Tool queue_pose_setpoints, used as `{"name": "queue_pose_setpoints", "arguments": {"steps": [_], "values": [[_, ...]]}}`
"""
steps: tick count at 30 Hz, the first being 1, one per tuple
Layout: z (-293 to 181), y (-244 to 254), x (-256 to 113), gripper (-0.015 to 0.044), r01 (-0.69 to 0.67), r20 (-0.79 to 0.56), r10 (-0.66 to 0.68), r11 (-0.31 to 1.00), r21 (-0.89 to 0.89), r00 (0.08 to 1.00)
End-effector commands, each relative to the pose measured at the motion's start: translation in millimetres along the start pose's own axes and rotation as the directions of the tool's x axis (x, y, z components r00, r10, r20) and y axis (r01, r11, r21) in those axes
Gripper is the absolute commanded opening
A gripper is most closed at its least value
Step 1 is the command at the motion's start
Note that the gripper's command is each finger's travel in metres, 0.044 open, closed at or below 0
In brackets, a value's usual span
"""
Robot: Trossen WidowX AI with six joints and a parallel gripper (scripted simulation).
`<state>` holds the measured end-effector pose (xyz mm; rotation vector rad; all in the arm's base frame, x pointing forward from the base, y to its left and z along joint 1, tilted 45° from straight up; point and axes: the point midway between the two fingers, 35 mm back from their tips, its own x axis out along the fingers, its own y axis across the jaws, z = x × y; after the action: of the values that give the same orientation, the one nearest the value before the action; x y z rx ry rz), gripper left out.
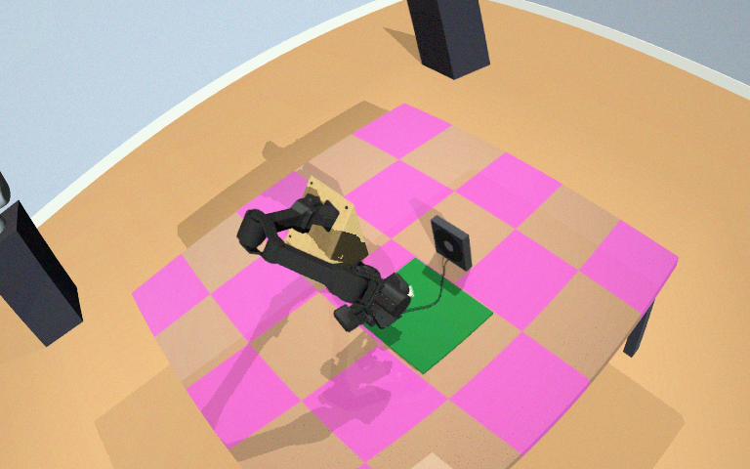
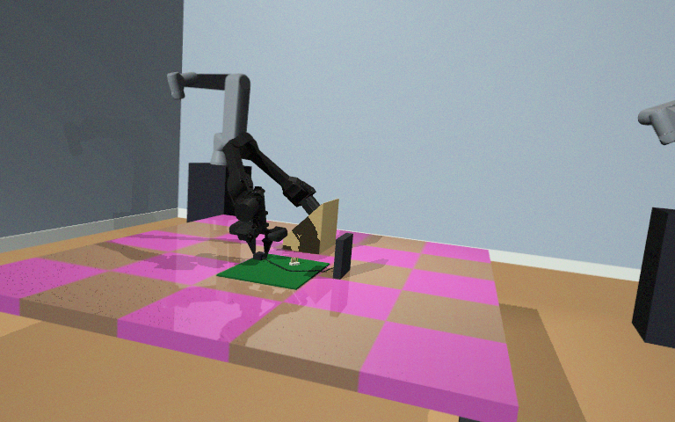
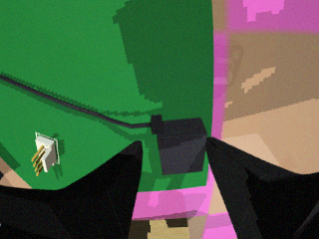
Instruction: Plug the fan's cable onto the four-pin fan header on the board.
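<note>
The hand (image 2: pixel 259 252) (image 3: pixel 174 145) is spread partway, its two fingertips apart, pointing down over one edge of the green board, with nothing gripped between them. In the wrist view the cable's dark, boxy plug (image 2: pixel 259 256) (image 3: pixel 181 145) appears in the gap between the fingertips; the right-hand finger in that view looks very near it, and whether it touches cannot be told. The plug lies near the edge of the board (image 1: pixel 442 325) (image 2: pixel 293 280) (image 3: pixel 75 40), off the header.

From a small block on the plug's side runs the thin black cable (image 1: pixel 440 287) (image 2: pixel 291 270) (image 3: pixel 85 107), which crosses the board in a curve. The white four-pin header (image 1: pixel 410 291) (image 2: pixel 295 263) (image 3: pixel 46 149) stands apart from the plug on the same board, its gold pins bare. In the top view the arm mostly covers that part of the board, and the plug is hidden.

At the cable's other end, the square dark fan (image 1: pixel 450 243) (image 2: pixel 343 255) stands upright just beside the board. The black arm (image 1: pixel 314 271) (image 2: pixel 271 166) bends back to a tan, wedge-shaped mount (image 1: pixel 358 234) (image 2: pixel 329 226) on the pink-and-tan checked tabletop (image 1: pixel 497 387) (image 2: pixel 438 343) (image 3: pixel 269 144). Beyond the tabletop, a grey arm (image 2: pixel 236 106) rises from a dark pedestal (image 2: pixel 192 191).
</note>
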<state>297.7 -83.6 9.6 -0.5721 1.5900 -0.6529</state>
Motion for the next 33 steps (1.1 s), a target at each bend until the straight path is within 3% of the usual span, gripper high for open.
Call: {"name": "queue_pose_setpoints", "arguments": {"steps": [1,7,12,22,33], "values": [[0,0,8,0.0210,0.008,-0.004,-0.008,1.000,-0.007,1.000],[1,0,12,0.0210,0.008,-0.004,-0.008,1.000,-0.007,1.000],[1,0,9,0.0079,0.002,-0.003,-0.002,1.000,-0.001,1.000],[1,0,9,0.0000,0.002,-0.003,-0.002,1.000,-0.001,1.000],[-5,1,-23,0.0000,0.000,-0.002,0.000,1.000,-0.005,1.000]]}}
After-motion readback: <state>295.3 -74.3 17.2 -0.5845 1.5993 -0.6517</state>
